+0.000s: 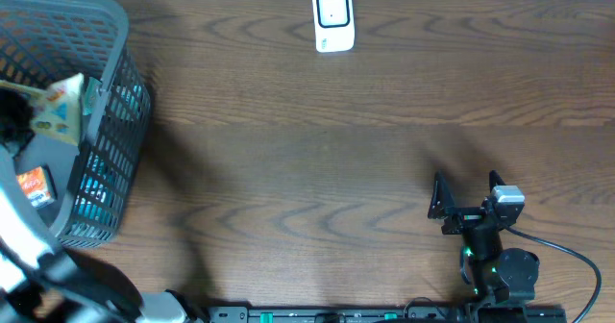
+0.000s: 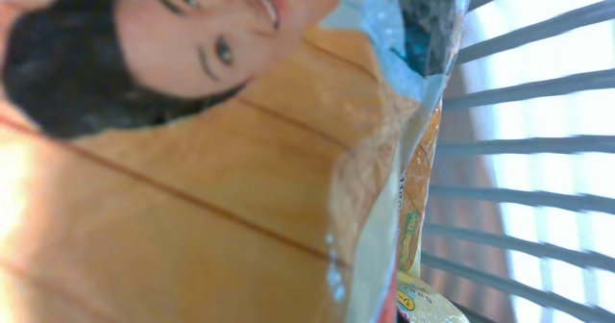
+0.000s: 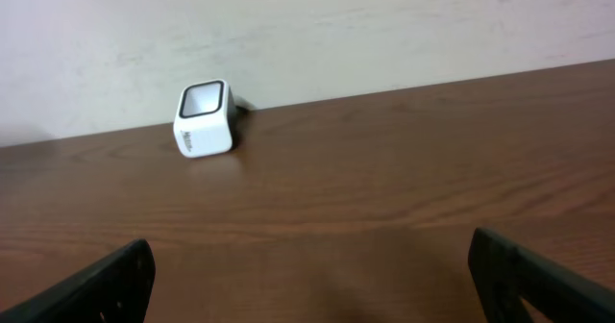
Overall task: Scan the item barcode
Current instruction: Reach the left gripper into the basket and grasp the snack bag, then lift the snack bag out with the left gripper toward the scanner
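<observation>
Glossy packets, down in the mesh basket (image 1: 115, 121)
Left gripper (image 1: 14, 123) is in there among the grey plastic lattice, jaws closed, a packet's orange film right up against its camera, can't tell if it's pinched. Right gripper (image 3: 312, 275) gapes wide over the woodgrain table (image 1: 288, 140); boxy white scanner (image 1: 333, 19) at the far edge.

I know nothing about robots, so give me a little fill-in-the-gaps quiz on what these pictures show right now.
1. The packets lie inside the grey ___ on the robot's left.
2. The boxy scanner is coloured ___.
3. The right gripper has its jaws ___, with nothing between them.
4. The packet filling the left wrist view shows a smiling ___'s face.

Missing words: basket, white, open, woman.
</observation>
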